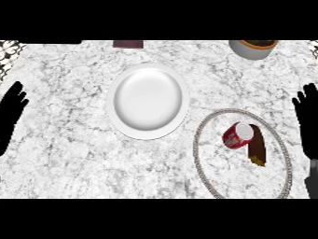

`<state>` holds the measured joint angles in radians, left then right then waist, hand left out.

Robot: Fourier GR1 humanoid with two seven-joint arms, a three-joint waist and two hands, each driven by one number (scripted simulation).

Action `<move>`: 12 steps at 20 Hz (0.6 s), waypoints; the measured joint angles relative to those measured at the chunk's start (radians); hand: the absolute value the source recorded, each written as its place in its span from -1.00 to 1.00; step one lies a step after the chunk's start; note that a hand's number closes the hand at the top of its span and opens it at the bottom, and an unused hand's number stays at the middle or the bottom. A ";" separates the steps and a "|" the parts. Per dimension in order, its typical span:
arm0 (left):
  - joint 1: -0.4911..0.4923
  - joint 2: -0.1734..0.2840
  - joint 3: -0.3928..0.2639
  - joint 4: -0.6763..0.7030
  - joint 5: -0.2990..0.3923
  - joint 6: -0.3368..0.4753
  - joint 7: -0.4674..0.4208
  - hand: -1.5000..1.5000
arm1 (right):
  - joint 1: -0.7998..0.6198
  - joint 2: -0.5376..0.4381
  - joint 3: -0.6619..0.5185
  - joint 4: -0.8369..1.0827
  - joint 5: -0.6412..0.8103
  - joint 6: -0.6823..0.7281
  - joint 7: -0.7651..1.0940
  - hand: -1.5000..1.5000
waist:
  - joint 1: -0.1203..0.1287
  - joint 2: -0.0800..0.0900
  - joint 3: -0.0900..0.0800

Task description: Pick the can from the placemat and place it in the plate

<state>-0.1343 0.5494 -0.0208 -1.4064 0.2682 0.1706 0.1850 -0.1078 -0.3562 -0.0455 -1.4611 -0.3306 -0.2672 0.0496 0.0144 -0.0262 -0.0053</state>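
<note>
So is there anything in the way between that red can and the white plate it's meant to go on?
Nothing visible. The can sits on the round placemat, and only bare marble counter lies between it and the plate to its upper left. The right hand rests open just right of the placemat, with a brown item between it and the can.

Open marble counter along the near edge and across the left half, free for passing. Toward the middle, a white plate; just right of it, a round placemat bearing an upright red can. At the far edge, a pot and a dark box.
</note>
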 measured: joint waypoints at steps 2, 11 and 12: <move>-0.011 -0.006 -0.002 -0.031 -0.014 0.003 0.007 0.00 | -0.027 0.028 0.014 -0.034 0.024 -0.050 0.023 -1.00 | -0.005 0.010 0.002; -0.106 -0.093 -0.117 -0.055 -0.091 0.000 -0.063 0.00 | -0.220 0.002 0.245 0.083 0.424 -0.284 0.153 -1.00 | 0.015 0.037 -0.012; -0.117 -0.104 -0.125 -0.052 -0.097 0.004 -0.063 0.00 | -0.224 0.047 0.265 0.104 0.456 -0.336 0.172 -1.00 | 0.011 0.036 -0.009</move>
<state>-0.2514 0.4450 -0.1453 -1.4586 0.1715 0.1748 0.1218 -0.3315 -0.3095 0.2198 -1.3569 0.1250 -0.6035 0.2218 0.0257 0.0100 -0.0142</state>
